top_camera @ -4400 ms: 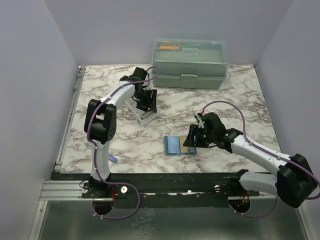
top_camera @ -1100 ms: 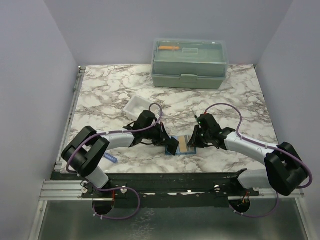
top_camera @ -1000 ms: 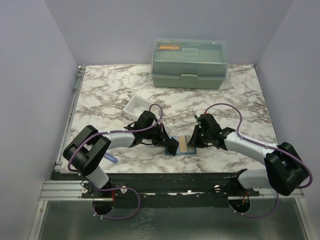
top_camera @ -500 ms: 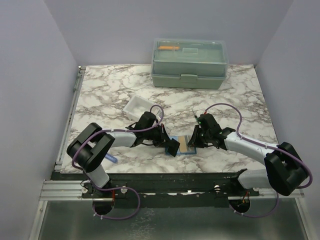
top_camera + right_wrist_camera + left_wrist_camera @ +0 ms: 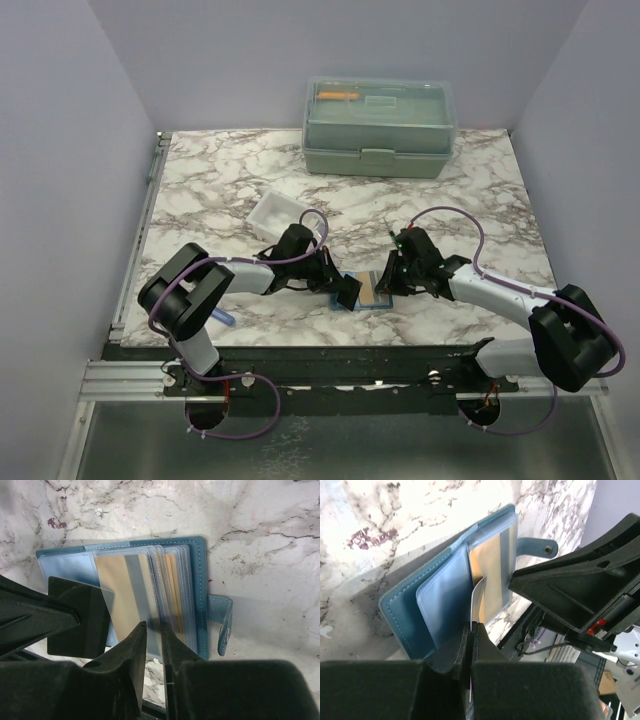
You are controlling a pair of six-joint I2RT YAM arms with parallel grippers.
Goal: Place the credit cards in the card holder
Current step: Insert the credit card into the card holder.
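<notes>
Left claw (image 5: 471, 628) swung in, clamping dark card (image 5: 80, 617); right claw (image 5: 154, 641) pinches card holder (image 5: 200, 590) sleeve (image 5: 131, 587); we slot next.

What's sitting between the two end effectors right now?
The open card holder lies between the left end effector, which pinches a dark card, and the right end effector; the top view shows it.
</notes>
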